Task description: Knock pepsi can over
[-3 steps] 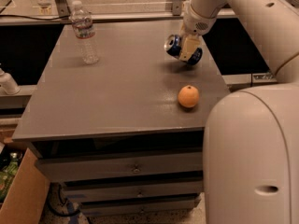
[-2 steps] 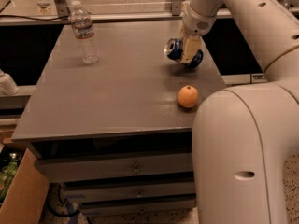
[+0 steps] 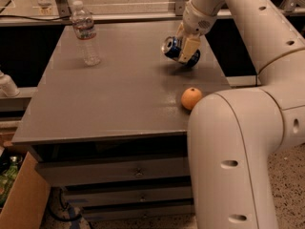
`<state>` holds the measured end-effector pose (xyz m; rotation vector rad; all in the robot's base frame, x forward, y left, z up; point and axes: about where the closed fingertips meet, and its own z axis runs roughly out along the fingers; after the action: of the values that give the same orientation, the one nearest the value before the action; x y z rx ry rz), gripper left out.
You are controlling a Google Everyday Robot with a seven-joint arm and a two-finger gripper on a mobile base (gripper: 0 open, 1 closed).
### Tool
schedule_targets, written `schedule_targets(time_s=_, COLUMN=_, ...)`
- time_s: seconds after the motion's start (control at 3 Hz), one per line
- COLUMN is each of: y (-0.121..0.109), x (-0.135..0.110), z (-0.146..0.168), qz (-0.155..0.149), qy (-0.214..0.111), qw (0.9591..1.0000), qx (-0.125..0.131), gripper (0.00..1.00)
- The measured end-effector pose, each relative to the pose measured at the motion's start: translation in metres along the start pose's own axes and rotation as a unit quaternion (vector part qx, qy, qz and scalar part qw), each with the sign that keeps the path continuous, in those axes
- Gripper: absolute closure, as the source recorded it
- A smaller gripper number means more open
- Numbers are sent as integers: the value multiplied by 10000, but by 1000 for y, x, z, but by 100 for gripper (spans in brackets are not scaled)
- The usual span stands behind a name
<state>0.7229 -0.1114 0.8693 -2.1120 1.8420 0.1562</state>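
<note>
pepsi can tilted, top leftward, in pincer

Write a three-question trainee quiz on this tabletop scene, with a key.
1. True or false: the pepsi can stands upright on the table.
2. Which thing lies nearest the table's front edge? A) water bottle B) orange C) pepsi can
3. Fill in: the gripper is at the ___, toward the table's far right.

Key:
1. False. The can is tilted, with its silver top toward the left.
2. B
3. pepsi can
</note>
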Motion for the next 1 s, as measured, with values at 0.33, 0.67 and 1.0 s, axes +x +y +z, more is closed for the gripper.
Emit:
schedule_targets(time_s=0.33, y=-4, x=-5, z=0, qz=-74, qy=-118, qw=9999, qx=26, gripper=14)
schedule_targets(time_s=0.67, y=-9, x=-8, z=-1, qz=-142, qy=-167, qw=9997, qx=79, gripper=0)
schedule_targets(time_s=1.0, y=-12, x=-7, z=-1, qz=-174, qy=-172, qw=9996, qx=138, gripper=0)
